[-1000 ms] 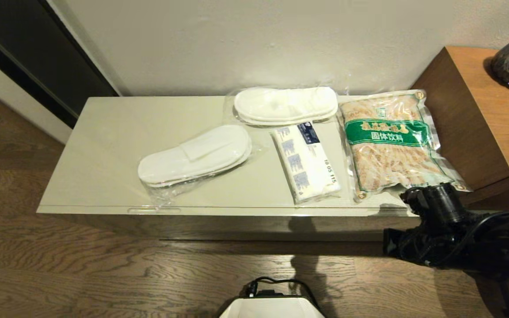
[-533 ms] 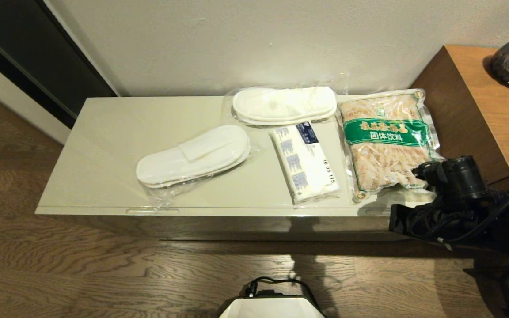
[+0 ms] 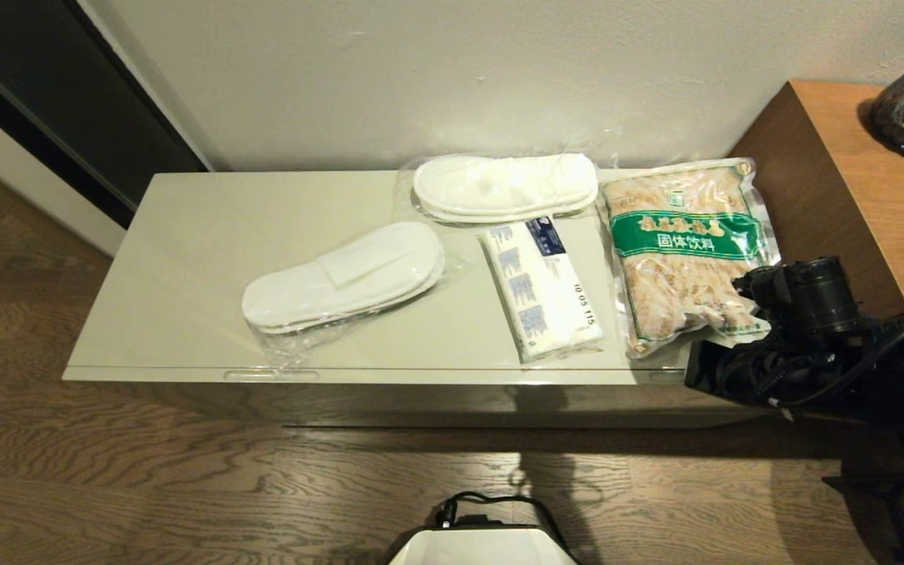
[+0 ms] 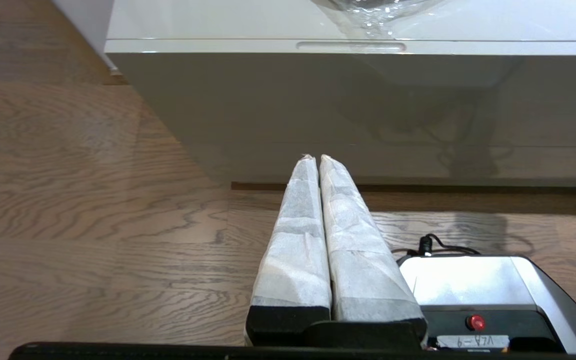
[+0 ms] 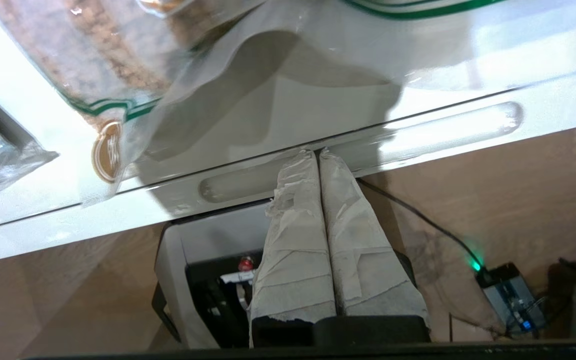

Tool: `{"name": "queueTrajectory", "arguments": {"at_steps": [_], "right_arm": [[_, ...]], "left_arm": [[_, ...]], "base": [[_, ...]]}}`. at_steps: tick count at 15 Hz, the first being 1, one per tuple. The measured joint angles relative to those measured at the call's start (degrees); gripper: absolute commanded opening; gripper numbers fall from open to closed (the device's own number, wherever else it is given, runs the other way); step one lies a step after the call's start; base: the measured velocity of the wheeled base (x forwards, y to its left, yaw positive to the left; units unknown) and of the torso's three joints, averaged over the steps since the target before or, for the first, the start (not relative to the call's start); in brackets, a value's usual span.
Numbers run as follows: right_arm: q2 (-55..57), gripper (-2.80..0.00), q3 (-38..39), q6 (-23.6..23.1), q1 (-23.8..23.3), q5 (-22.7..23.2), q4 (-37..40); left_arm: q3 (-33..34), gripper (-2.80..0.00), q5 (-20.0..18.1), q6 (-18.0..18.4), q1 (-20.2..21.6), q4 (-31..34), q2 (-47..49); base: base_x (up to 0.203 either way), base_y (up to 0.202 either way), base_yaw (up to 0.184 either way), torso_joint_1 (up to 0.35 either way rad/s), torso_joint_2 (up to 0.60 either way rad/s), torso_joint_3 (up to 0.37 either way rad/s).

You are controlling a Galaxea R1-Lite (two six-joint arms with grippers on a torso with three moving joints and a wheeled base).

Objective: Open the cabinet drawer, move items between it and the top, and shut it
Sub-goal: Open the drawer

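Paper-wrapped right gripper [image 5: 316, 152] pressed closed, tips touching the cabinet drawer [image 5: 418, 131] front notch, left gripper [image 4: 316, 158] closed, parked low.

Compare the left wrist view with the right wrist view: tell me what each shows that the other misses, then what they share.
Only the left wrist view shows the left claw, shut and empty, low before the cabinet front, and the left notch.

Only the right wrist view shows the right claw, shut, its tips at the seam beside the right notch, the green-banded sachet bag on the top, and a small device with a green light on the floor.

Both show the closed cabinet drawer, the wood floor and the robot's base.
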Motion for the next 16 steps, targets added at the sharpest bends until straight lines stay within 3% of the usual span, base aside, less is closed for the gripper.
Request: {"name": "queueTrajectory", "arguments": {"at_steps": [5, 8, 16], "right_arm": [[2.59, -2.80, 4.00, 0.56, 0.00, 0.80, -2.57], [2.63, -2.80, 8.72, 2.95, -0.02, 6.61, -2.88], [-11.89, -2.80, 16.05, 4.34, 2.40, 8.52, 8.46]], "left_arm": [[0.00, -2.80, 0.07, -0.02, -0.02, -0.02, 0.00], [0.00, -2.80, 0.01, -0.02, -0.02, 0.03, 0.00], [-0.20, -2.80, -0.13, 0.07, 0.00, 0.43, 0.00]], "base": [[0.000, 0.000, 0.000, 0.000, 0.00, 0.000], [0.000, 0.000, 0.000, 0.000, 0.00, 0.000], [0.000, 0.000, 0.000, 0.000, 0.00, 0.000]]}}
